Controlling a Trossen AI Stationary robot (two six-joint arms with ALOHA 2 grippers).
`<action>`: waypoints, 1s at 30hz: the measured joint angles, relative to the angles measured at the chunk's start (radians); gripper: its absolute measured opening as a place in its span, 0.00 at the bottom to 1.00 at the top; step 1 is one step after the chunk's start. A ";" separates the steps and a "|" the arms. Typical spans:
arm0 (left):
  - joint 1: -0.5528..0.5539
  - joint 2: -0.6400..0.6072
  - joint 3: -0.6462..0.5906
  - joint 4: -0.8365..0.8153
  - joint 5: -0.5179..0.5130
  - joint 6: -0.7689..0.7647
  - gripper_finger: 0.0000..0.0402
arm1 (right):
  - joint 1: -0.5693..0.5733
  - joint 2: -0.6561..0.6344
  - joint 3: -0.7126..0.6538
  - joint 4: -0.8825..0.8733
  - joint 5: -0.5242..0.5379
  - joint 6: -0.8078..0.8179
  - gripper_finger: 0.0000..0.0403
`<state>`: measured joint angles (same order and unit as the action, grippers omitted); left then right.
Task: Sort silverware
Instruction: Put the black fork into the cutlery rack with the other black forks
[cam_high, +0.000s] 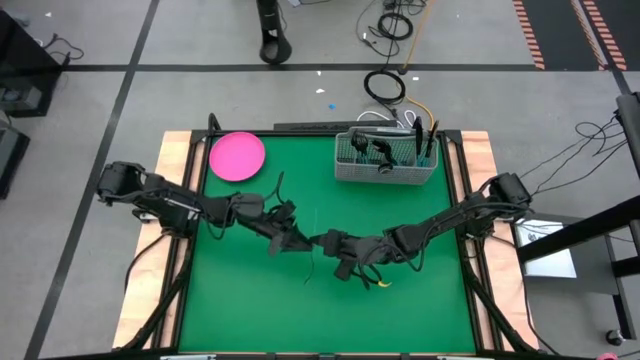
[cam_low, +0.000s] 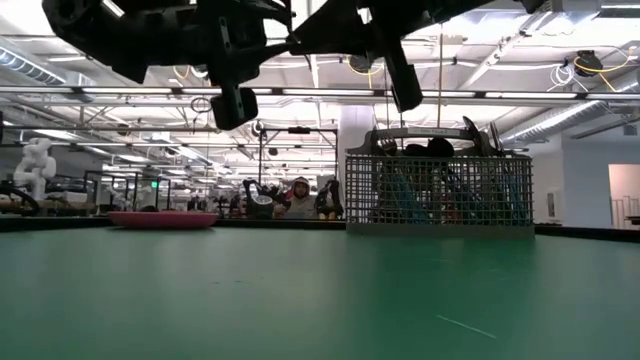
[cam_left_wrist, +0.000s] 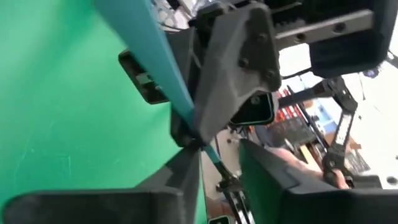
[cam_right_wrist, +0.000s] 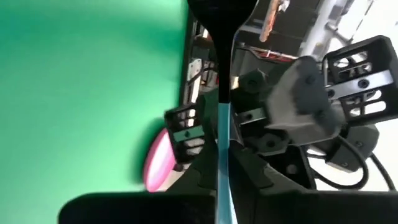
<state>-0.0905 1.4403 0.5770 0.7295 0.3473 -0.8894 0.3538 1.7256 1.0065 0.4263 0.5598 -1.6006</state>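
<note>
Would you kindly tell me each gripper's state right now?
Left gripper: open.
Right gripper: shut on the blue-handled utensil.

We see two black arms, the left arm (cam_high: 190, 208) and the right arm (cam_high: 450, 218), made of chunky blocks. Small round screws dot the grey wrist parts, and thin black cables run along them.

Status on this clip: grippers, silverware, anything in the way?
Right gripper shut on light blue-handled dark-headed utensil, mid-table. Left gripper at same utensil, jaws parting. Nothing in the way.
</note>
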 joint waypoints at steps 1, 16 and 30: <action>0.011 0.000 0.000 0.002 0.022 0.011 0.30 | 0.000 -0.001 0.000 -0.012 0.000 0.017 0.01; 0.183 -0.133 0.000 -0.139 0.084 0.343 0.53 | -0.161 -0.366 -0.002 -0.489 -0.182 0.788 0.00; 0.016 -0.370 -0.036 -0.185 -0.290 0.956 0.53 | -0.640 -0.576 -0.224 -0.317 -0.456 1.209 0.00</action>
<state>-0.0742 1.0705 0.5408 0.5440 0.0572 0.0664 -0.2860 1.1500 0.7829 0.1090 0.1039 -0.3919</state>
